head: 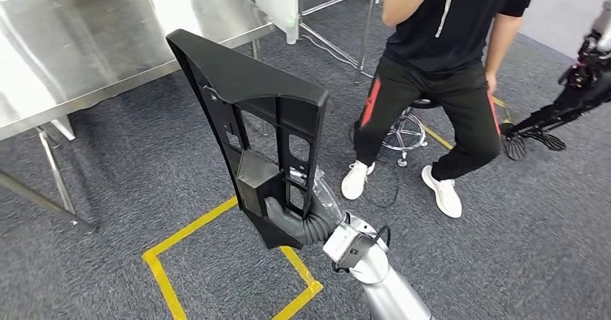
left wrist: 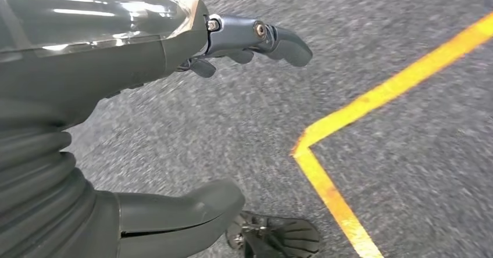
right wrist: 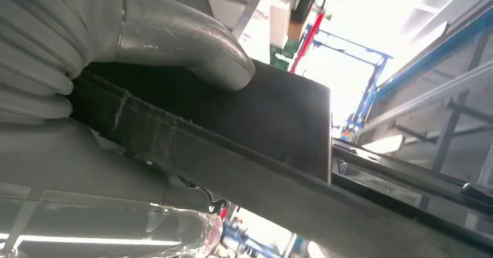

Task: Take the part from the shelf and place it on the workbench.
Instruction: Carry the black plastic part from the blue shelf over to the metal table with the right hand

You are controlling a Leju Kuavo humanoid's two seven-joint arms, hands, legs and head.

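Observation:
A large black plastic part (head: pixel 248 111), flat with ribbed cut-outs and a pointed top, stands upright in my right hand (head: pixel 295 223), which grips its lower end. In the right wrist view the thumb (right wrist: pixel 192 46) presses on the part's dark panel (right wrist: pixel 273 124). The steel workbench (head: pixel 79 39) stands at the upper left, beyond the part. My left hand (left wrist: pixel 174 95) hangs over the grey carpet with its fingers (left wrist: pixel 279 40) apart and nothing in it.
A person in black (head: pixel 439 53) sits on a stool (head: pixel 407 129) at the upper right, feet on the carpet. Yellow floor tape (head: pixel 173 244) marks a square below the part. Another robot's dark leg (head: pixel 569 104) is at the far right. Bench legs (head: pixel 58 169) stand at the left.

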